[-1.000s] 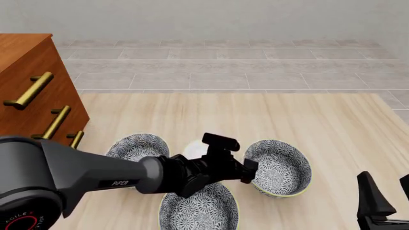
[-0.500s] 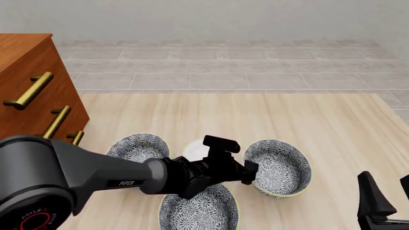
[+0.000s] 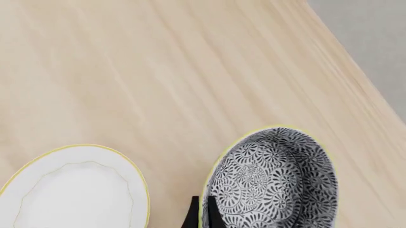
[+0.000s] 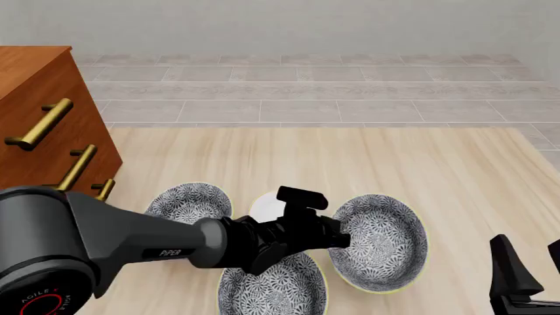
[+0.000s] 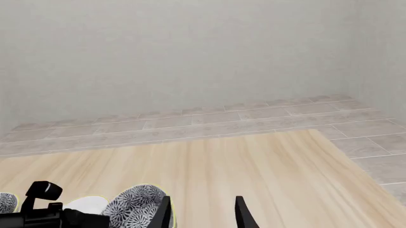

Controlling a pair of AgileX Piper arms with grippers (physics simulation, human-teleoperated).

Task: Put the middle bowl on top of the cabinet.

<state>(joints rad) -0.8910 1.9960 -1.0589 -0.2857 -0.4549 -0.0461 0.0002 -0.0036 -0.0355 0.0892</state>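
Three alike floral bowls sit near the table's front: one at the left (image 4: 188, 200), one nearest me (image 4: 271, 289), and one at the right (image 4: 381, 243). Which of them counts as the middle bowl I cannot tell. My left gripper (image 4: 337, 239) (image 3: 203, 216) is shut on the left rim of the right bowl (image 3: 273, 180), which is tilted and slightly raised. The reddish-brown cabinet (image 4: 44, 125) stands at the far left, its left side out of frame. My right gripper (image 4: 529, 269) (image 5: 203, 216) hangs open at the front right, holding nothing.
A small plain white dish (image 4: 262, 207) (image 3: 76, 190) lies between the bowls, just behind the left arm's wrist. The table's right edge (image 4: 534, 151) meets a grey tiled floor. The brass handles (image 4: 39, 125) stick out of the cabinet's front towards the bowls.
The right bowl has risen and tipped in the left gripper's hold and now looks larger and nearer. The left arm shifted slightly. The right arm has stayed still.
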